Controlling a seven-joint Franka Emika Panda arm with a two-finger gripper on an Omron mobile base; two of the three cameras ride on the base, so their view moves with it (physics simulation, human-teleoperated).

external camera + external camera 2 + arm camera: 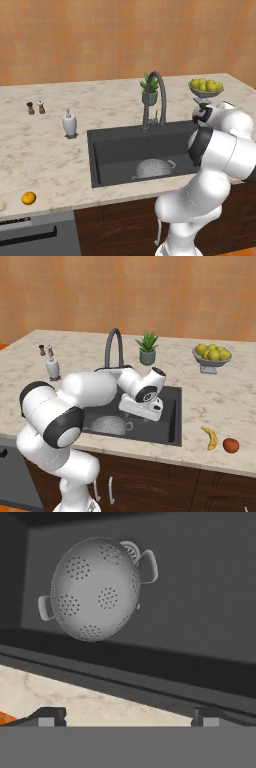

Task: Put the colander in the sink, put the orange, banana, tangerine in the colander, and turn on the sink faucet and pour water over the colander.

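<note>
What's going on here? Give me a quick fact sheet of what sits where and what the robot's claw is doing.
colander: in the sink, empty
banana: on the counter, right of the sink
red-orange fruit: beside the banana
orange fruit: counter, left of the sink
sink faucet: no water running
gripper: open, holding nothing, above the sink's edge

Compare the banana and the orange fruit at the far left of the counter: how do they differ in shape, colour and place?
The banana is long, curved and yellow; the orange fruit is round and orange. The banana lies right of the sink, beside a red fruit; the orange fruit lies alone, left of the sink. Both rest on the counter, outside the colander.
</note>
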